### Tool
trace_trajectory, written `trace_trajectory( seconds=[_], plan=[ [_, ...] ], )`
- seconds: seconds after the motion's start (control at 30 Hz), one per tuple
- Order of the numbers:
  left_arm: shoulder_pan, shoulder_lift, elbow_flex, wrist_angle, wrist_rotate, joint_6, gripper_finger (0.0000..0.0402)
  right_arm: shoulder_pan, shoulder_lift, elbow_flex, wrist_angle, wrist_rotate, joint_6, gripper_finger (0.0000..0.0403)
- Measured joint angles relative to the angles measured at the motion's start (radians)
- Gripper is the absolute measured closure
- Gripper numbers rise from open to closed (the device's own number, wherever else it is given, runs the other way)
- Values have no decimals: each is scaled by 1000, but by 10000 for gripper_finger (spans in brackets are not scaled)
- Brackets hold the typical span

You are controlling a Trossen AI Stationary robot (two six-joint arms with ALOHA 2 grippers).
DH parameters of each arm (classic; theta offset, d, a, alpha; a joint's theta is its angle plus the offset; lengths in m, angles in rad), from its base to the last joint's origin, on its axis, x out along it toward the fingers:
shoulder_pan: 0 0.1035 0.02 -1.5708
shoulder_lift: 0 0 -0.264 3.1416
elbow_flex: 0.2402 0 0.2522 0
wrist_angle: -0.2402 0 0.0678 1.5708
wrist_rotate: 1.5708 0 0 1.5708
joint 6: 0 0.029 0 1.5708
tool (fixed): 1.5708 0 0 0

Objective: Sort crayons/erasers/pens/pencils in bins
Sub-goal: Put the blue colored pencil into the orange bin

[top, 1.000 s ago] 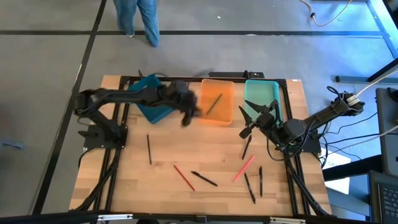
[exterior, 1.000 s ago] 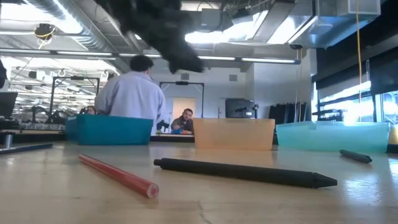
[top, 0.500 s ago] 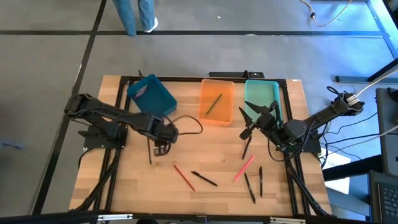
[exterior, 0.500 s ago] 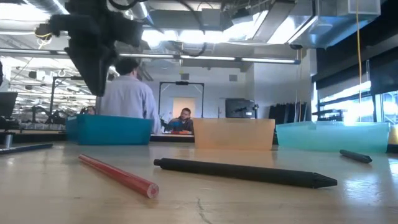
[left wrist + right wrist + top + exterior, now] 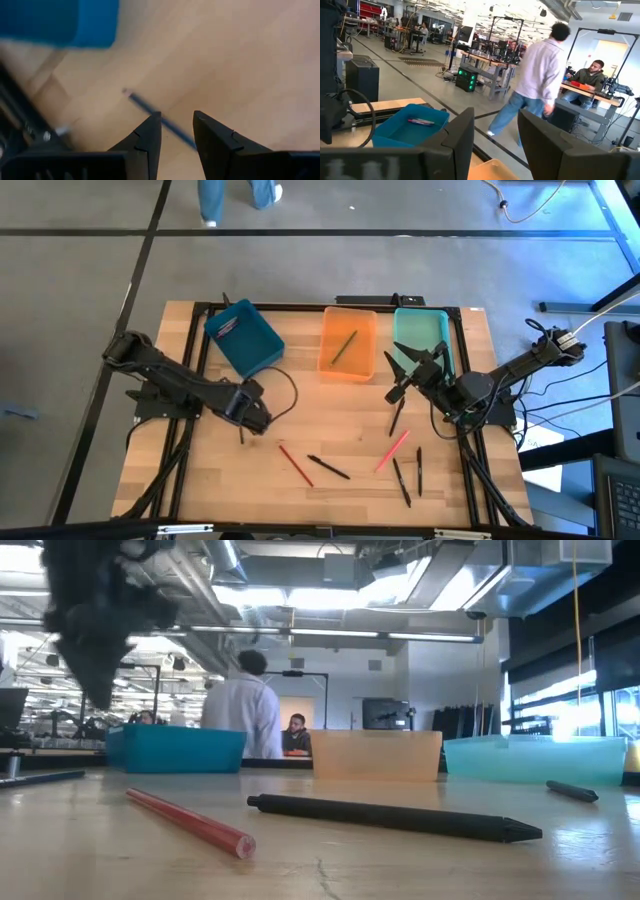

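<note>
My left gripper (image 5: 251, 418) hangs open over the table's left part, pointing steeply down, its fingertips (image 5: 175, 127) astride a dark pencil (image 5: 142, 105) that lies flat on the wood; I see no touch. In the low view it is a dark blur (image 5: 95, 660). My right gripper (image 5: 391, 376) waits open and level, raised in front of the mint bin (image 5: 420, 340). The blue bin (image 5: 245, 338) holds two sticks (image 5: 422, 120), and the orange bin (image 5: 362, 360) a green stick (image 5: 343, 346). Red (image 5: 295, 465), pink (image 5: 392, 450) and black (image 5: 328, 468) sticks lie loose on the table.
Several more black sticks (image 5: 397, 417) lie near the right arm, (image 5: 400, 480), (image 5: 419, 470). The three bins stand in a row along the far edge. A black cable loops beside the left gripper (image 5: 285, 385). A person walks in the room beyond the table (image 5: 250, 710).
My left gripper has swung from beside the orange bin toward the table's left and near edge, sinking and tipping from roughly level to steeply down, and now stands over the dark pencil. Its finger gap shows no change. The person behind the table has walked on.
</note>
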Motion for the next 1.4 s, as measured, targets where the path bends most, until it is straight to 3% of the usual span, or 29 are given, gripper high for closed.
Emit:
trace_trajectory(
  seconds=[0.27,0.73,1.27,1.4],
  plan=[
    [-3,0,-216,165,69,-123,294,0,0,0,0,0,24,247],
    [-4,-8,-339,322,91,-160,293,0,0,0,-6,1,24,247],
    [-2,-2,-322,337,105,-81,393,0,0,0,-8,1,23,247],
    [-1,0,-298,327,104,-30,393,0,0,0,-8,1,23,247]
  ],
)
